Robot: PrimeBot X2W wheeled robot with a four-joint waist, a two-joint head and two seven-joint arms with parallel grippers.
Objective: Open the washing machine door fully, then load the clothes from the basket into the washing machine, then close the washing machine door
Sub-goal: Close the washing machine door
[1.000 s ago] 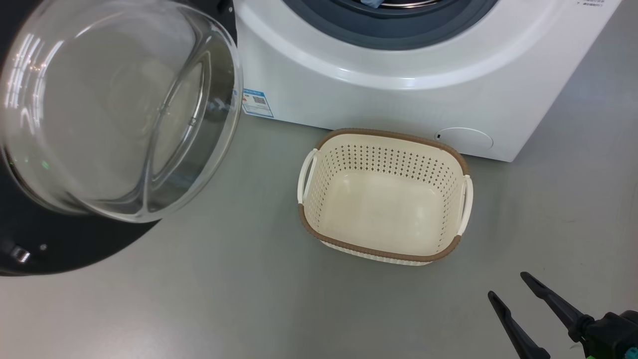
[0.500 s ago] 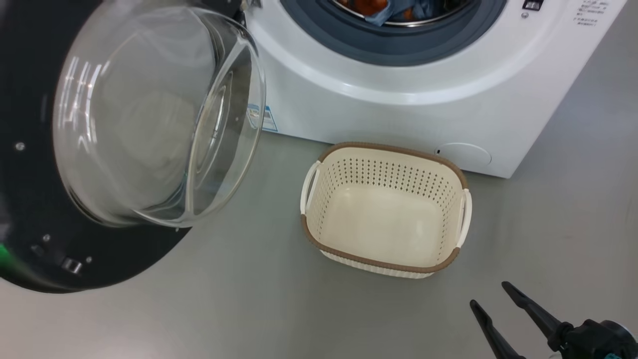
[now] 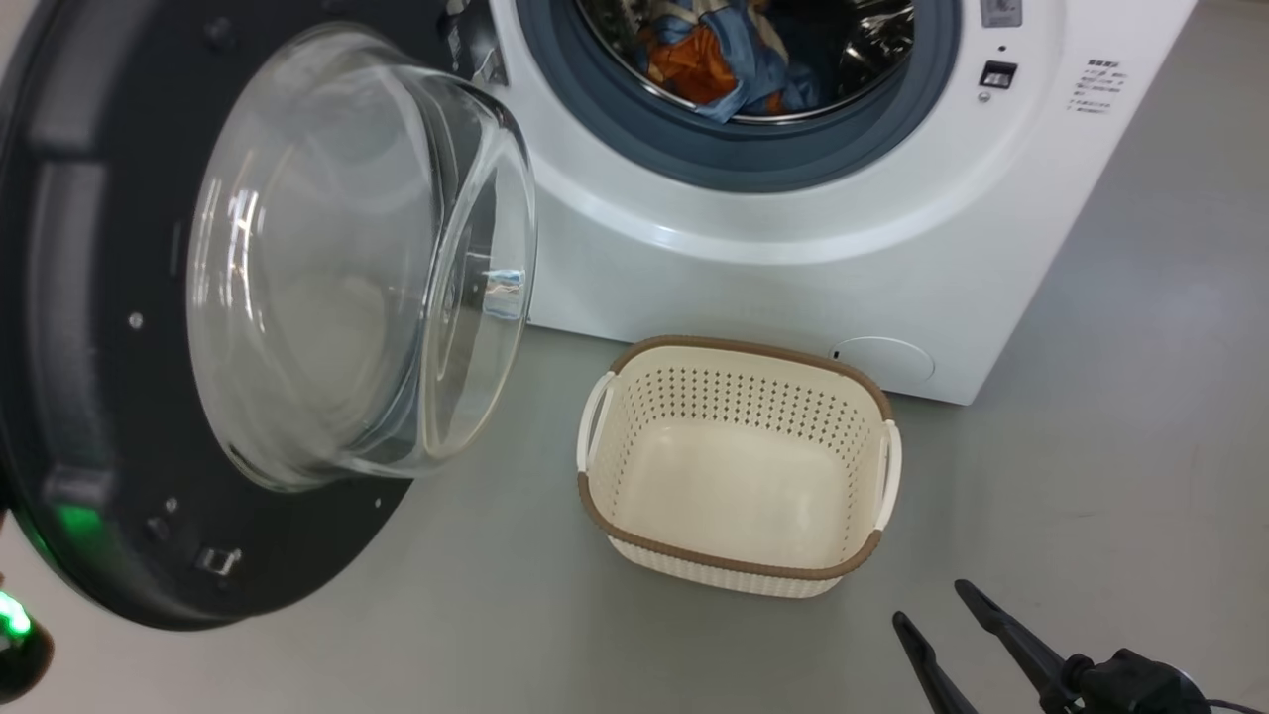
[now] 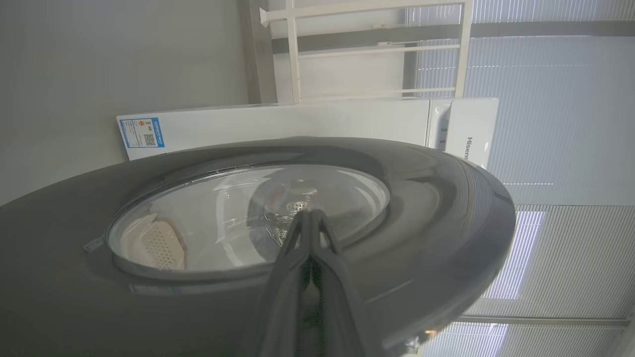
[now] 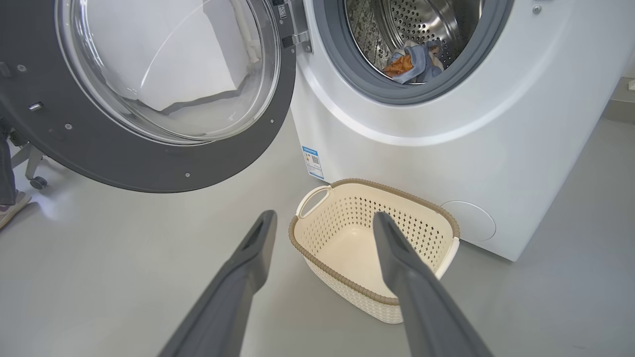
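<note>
Left wrist view: the left gripper (image 4: 310, 215), closed on nothing, lies close over the outer face of the washing machine door (image 4: 436, 198), contact unclear. In the head view the right gripper (image 3: 929, 601), spread and empty, sits near the empty basket (image 3: 729, 567); beyond it the clothes (image 3: 724, 59) lie inside the washing machine (image 3: 793, 288). The door stands wide to the opening's left, so the left arm, behind it, seems nearer for the closing push.
</note>
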